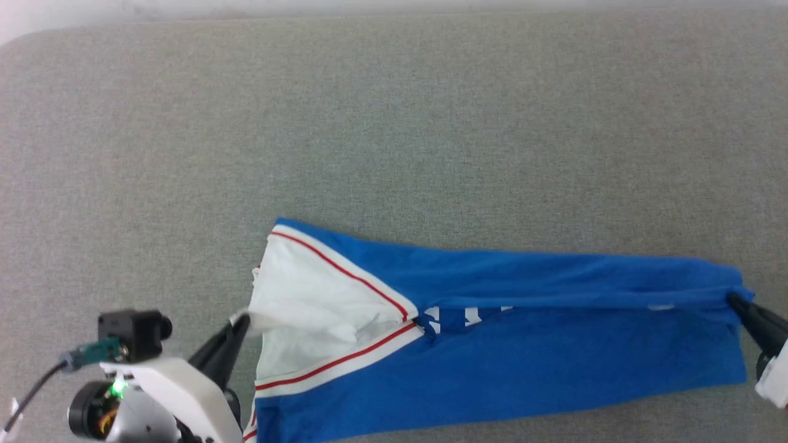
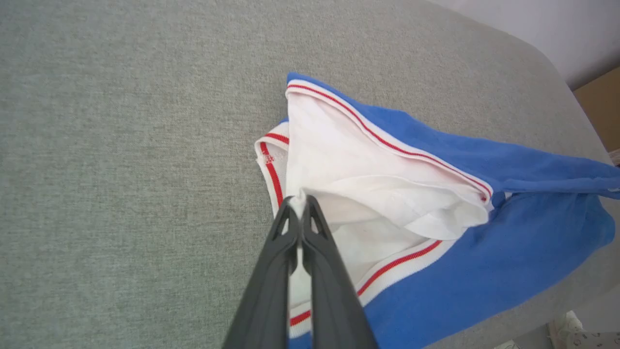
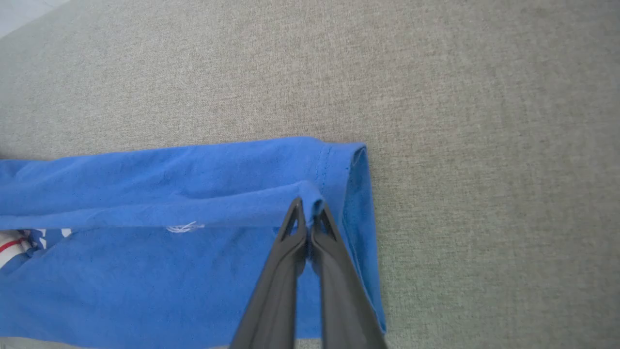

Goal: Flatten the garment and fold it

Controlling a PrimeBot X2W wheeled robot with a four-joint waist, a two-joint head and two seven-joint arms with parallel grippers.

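Head: garment (image 1: 492, 344) lies as a long blue strip near the worktop's (image 1: 394, 123) near edge. Left gripper (image 1: 241, 321) jaws are clamped on its white left end, right gripper (image 1: 735, 301) jaws on its blue right end.
Left wrist: jaws pinch white fabric beside red-striped trim.
Right wrist: jaws pinch a blue fold at the hem; grey worktop beyond.

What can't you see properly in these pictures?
White letters on the garment: head view, a blue fold covers most of them, unreadable.
Garment's near left corner: head view, cut off by the bottom edge.
Right tool: head view, mostly beyond the right edge.
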